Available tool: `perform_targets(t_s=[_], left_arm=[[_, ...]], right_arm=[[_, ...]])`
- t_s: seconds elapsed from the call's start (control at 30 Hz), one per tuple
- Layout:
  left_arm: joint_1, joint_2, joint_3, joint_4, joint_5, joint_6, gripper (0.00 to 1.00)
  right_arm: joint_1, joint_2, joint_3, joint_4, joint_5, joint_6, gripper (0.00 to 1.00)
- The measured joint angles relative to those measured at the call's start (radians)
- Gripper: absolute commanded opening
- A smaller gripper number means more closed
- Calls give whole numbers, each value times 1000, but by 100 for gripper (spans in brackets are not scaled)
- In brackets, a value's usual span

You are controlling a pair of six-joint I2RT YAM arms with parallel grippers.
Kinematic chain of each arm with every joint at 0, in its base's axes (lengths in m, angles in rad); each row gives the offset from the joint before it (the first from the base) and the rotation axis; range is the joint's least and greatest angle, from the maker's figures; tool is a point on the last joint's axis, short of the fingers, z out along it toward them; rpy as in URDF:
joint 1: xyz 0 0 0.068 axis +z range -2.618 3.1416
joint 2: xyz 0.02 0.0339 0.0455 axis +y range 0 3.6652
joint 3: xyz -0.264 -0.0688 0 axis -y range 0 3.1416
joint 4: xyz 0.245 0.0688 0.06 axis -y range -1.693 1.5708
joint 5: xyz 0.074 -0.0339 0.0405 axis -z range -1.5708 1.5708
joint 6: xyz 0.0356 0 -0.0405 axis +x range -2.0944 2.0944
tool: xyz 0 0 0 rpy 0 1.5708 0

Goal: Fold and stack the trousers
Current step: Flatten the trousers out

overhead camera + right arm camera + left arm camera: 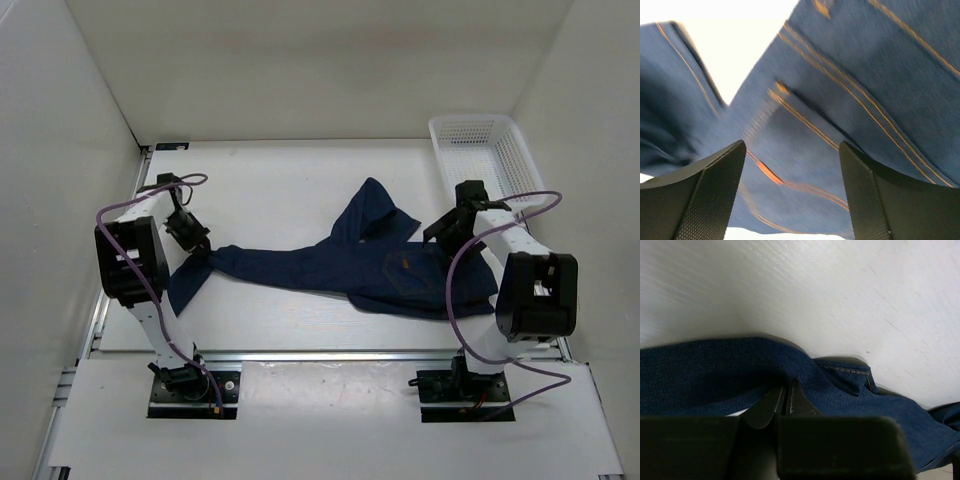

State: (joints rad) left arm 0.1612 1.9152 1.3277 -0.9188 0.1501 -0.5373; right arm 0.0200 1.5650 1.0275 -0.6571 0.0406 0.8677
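Note:
The trousers (340,265) are dark blue denim, lying stretched across the table from left to right, with a fold humped up at the back middle. My left gripper (197,250) sits at the leg end on the left, where the cloth draws to a point. In the left wrist view the left gripper (786,394) has its jaws pressed together on a pinch of the trousers (715,375). My right gripper (447,228) hovers over the waist end. In the right wrist view the right gripper (792,155) is open, above the trousers (840,90) and their orange stitching, with nothing between its fingers.
A white slatted basket (478,148) stands at the back right corner, just behind the right arm. White walls close in the table on the left, back and right. A metal rail (330,353) runs along the near edge.

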Motion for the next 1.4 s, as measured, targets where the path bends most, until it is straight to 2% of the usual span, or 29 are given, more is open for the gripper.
perform_targets(t_s=[0.17, 0.33, 0.4, 0.47, 0.5, 0.6, 0.63, 0.67, 0.87, 0.97, 1.07, 1.13, 1.2, 1.3, 1.4], left_arm=[[0, -35, -1, 5, -1, -2, 10], [0, -54, 2, 3, -1, -5, 10], [0, -57, 2, 0, -2, -4, 10], [0, -64, 2, -4, -3, -4, 10], [4, -69, 2, -7, -4, -4, 10], [21, -85, 12, -25, -3, 0, 10], [31, -89, 20, -32, -3, 2, 10], [40, -92, 34, -45, -4, 3, 10], [62, -95, 162, -100, -13, 8, 10], [55, -77, 296, -155, -8, 10, 10], [51, 18, 594, -240, 27, 11, 10], [51, 116, 869, -277, 61, 6, 10], [54, 148, 1020, -259, 96, -7, 10], [75, 76, 1033, -232, 153, -36, 10], [96, -35, 971, -214, 192, -48, 10]], right_arm=[[10, 130, 97, 28, 63, 167, 79], [47, 216, 124, 35, 140, 302, 77], [66, 237, 137, 30, 178, 349, 73], [83, 269, 177, 8, 215, 385, 60], [90, 293, 206, -6, 231, 397, 39], [106, 351, 273, -33, 264, 427, 15], [109, 354, 279, -37, 272, 435, 3], [113, 353, 280, -37, 278, 444, 0], [121, 301, 266, -55, 302, 448, 0], [124, 209, 268, -66, 316, 405, 0], [125, 132, 383, -112, 319, 333, 0], [123, 107, 523, -106, 312, 266, 0], [117, 88, 680, -98, 297, 194, 0], [109, 11, 808, -74, 283, 111, 0], [109, -160, 772, -64, 268, 60, 0]])
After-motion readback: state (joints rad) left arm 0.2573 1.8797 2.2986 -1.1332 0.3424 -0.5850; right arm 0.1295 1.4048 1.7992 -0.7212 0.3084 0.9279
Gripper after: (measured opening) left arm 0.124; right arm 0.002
